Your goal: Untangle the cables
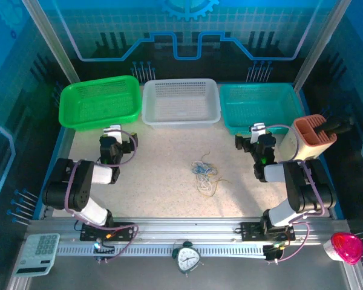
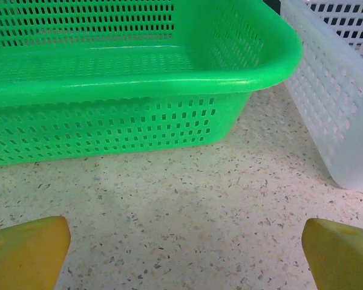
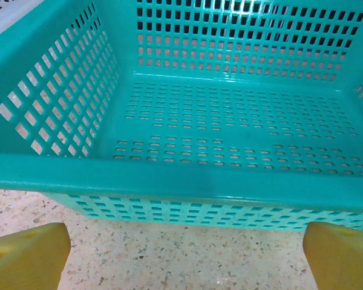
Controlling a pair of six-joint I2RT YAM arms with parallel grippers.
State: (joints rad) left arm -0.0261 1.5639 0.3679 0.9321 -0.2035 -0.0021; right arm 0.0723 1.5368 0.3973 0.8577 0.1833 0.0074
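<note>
The cables (image 1: pixel 204 175) lie in a small loose knot of blue, tan and whitish strands on the speckled table (image 1: pixel 157 151). The knot is about midway between the two arms and well apart from both.

The left gripper (image 1: pixel 113 134) hovers just in front of the green basket (image 1: pixel 78 122) with its jaws spread wide and nothing between them. Its wrist camera looks past the yellow fingertips (image 2: pixel 30 248) at bare tabletop and the basket's perforated wall. The right gripper (image 1: pixel 257 132) is likewise released and empty, facing the teal basket (image 1: pixel 263 87).

The arms appear parked to either side so the tangle sits free in the middle, within reach of both — a sensible start for drawing strands apart with two grippers. With the white basket (image 1: pixel 181 119) between the other two, the row may be meant to take one cord each, though that is a guess.

From above the threads are too thin to count, and their crossings and free ends cannot be traced. In both wrist views the fingertips are cut off at the bottom corners — no more than their inner tips can be seen.
</note>
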